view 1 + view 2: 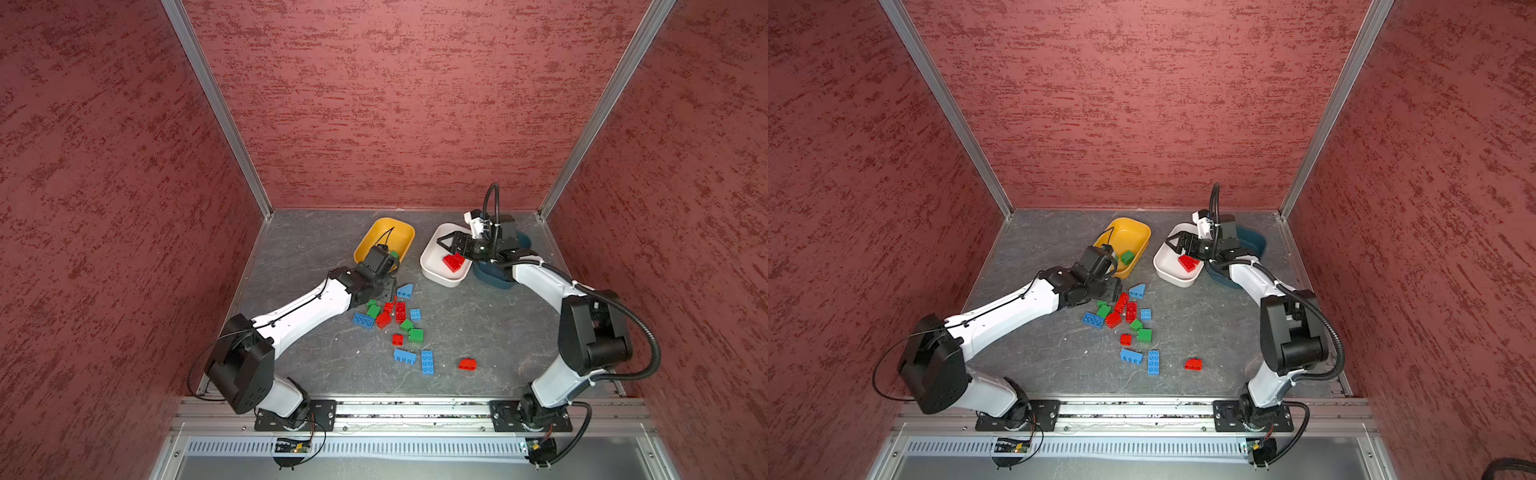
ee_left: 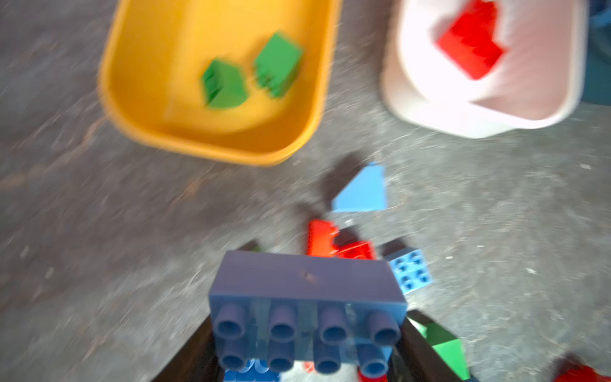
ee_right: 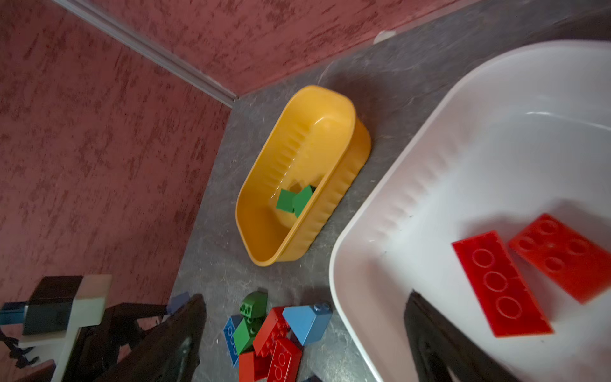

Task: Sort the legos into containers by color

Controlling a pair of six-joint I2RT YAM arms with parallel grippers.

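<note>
A blue brick (image 2: 307, 297) fills the near part of the left wrist view, studs facing the camera, clamped between the dark fingers of the left gripper (image 2: 307, 340) above loose bricks (image 1: 400, 311) in red, green and blue scattered on the grey table (image 1: 478, 332). The right gripper (image 1: 444, 244) hangs over the white tub (image 1: 440, 279), jaws spread, holding nothing. Two red bricks (image 3: 499, 284) lie in that tub. Two green bricks (image 2: 224, 82) sit in the yellow tub (image 1: 395, 237). The teal tub (image 1: 492, 282) stands just beside the white one, half hidden by the right arm.
</note>
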